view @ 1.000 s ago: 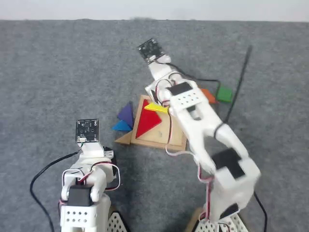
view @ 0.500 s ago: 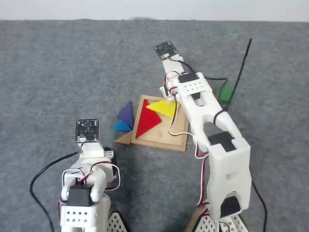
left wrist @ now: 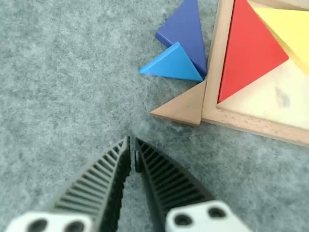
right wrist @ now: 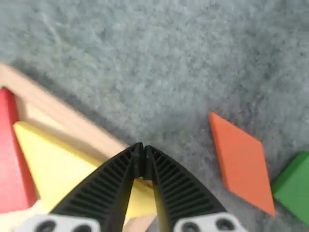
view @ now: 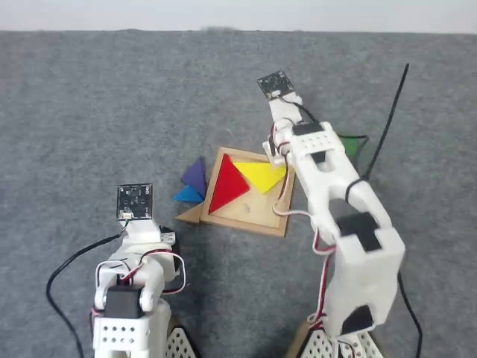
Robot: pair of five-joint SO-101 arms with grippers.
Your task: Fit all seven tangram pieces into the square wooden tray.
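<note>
— Checking the square wooden tray [view: 246, 218]: holds a red triangle [view: 227, 185] and a yellow triangle [view: 261, 175], touching.
— Outside it?
— Found a purple triangle [view: 195, 173], a blue triangle [view: 188, 195] and a bare-wood triangle [view: 192, 214] on the grey bench [view: 89, 112], on the left arm's side; the last touches the tray's corner. Also an orange parallelogram [right wrist: 241, 162] beside a green piece [right wrist: 294, 186].
— Grippers?
— Right gripper [right wrist: 143, 146]: clamped together, gripping nothing, above the yellow triangle at the rim. Left gripper [left wrist: 132, 141]: closed to a hairline, empty, near the bare-wood triangle.
</note>
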